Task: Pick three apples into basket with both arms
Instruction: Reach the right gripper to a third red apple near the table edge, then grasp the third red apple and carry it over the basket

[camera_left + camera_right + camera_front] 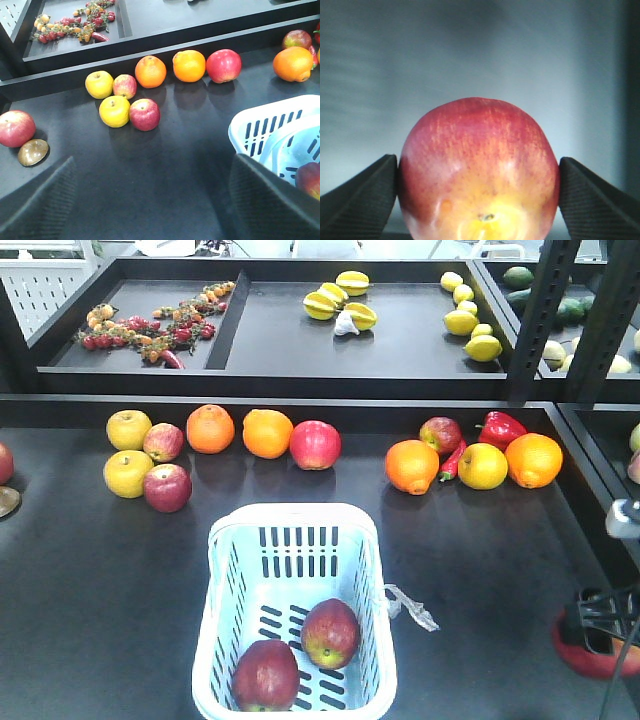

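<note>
The pale blue-white basket (295,540) stands at the front middle of the dark table. Two dark red apples (330,633) (266,675) lie in it. My right gripper (598,625) is at the front right, beside the basket, shut on a third red apple (590,652). In the right wrist view that apple (477,150) fills the gap between the pads (365,192), its yellow base facing the camera. My left gripper (154,160) is wide open and empty over bare table, left of the basket (270,127). It is out of the front view.
Along the shelf edge lie yellow apples (128,473), small red apples (167,487), oranges (267,433), a pinkish-red apple (315,444), a red pepper (500,427) and more fruit (412,466). A clear plastic scrap (410,607) hangs off the basket's right rim. Raised trays (370,335) stand behind.
</note>
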{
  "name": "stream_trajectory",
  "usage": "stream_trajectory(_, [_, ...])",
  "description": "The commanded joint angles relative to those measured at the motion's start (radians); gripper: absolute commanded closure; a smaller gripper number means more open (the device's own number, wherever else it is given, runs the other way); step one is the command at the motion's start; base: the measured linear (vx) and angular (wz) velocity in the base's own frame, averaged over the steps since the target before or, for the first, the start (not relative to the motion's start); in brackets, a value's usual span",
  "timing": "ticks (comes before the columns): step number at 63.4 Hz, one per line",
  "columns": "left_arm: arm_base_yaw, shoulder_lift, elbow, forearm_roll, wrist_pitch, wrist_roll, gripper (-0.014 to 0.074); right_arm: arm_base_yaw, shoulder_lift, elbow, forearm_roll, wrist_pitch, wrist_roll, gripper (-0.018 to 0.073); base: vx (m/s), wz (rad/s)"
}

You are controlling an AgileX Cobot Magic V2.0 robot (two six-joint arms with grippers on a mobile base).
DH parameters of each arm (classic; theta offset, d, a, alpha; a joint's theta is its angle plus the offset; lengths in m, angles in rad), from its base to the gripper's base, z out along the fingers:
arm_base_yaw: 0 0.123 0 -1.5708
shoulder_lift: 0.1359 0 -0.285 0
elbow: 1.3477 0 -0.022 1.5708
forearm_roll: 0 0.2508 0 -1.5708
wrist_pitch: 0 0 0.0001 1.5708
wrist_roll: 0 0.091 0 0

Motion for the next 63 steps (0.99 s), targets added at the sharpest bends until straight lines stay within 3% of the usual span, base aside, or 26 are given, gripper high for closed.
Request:
stream_trajectory(1, [-0.001,-0.001,-0.021,0.009,-0.061,-0.01,0.0004,-0.001,-0.094,-0.023,0.18,0.008,-0.155,0.0267,0.0,0.0])
stream_trajectory(13, [-0.001,-0.001,-0.021,0.009,-0.061,-0.01,0.0004,-0.001,-0.181,-0.023,0.465,0.081,-0.38,0.0267,0.0,0.0])
stream_trajectory(18, [-0.001,-0.001,-0.021,0.009,-0.061,-0.01,0.0004,0.033,-0.188,-0.023,0.509,0.089,-0.429,0.0267,0.0,0.0])
stream_trajectory(28, [-0.001,-0.001,-0.021,0.009,-0.061,-0.01,0.0004,0.21,-0.185,-0.023,0.451,0.042,-0.433,0.0267,0.0,0.0])
stream_trajectory(37, [-0.001,-0.001,-0.021,0.009,-0.061,-0.01,0.0004,0.369,-0.185,-0.023,0.375,-0.083,-0.385,0.0267,0.0,0.0])
stream_trajectory(50, [-0.001,-0.001,-0.021,0.009,-0.061,-0.01,0.0004,0.568,-0.152,-0.025,0.376,-0.265,-0.376,0.0267,0.0,0.0])
stream_trajectory(63, [-0.001,-0.001,-0.021,0.009,-0.061,-0.01,0.0004,0.742,0.017,-0.025,0.38,-0.437,-0.376,0.0264,0.0,0.0])
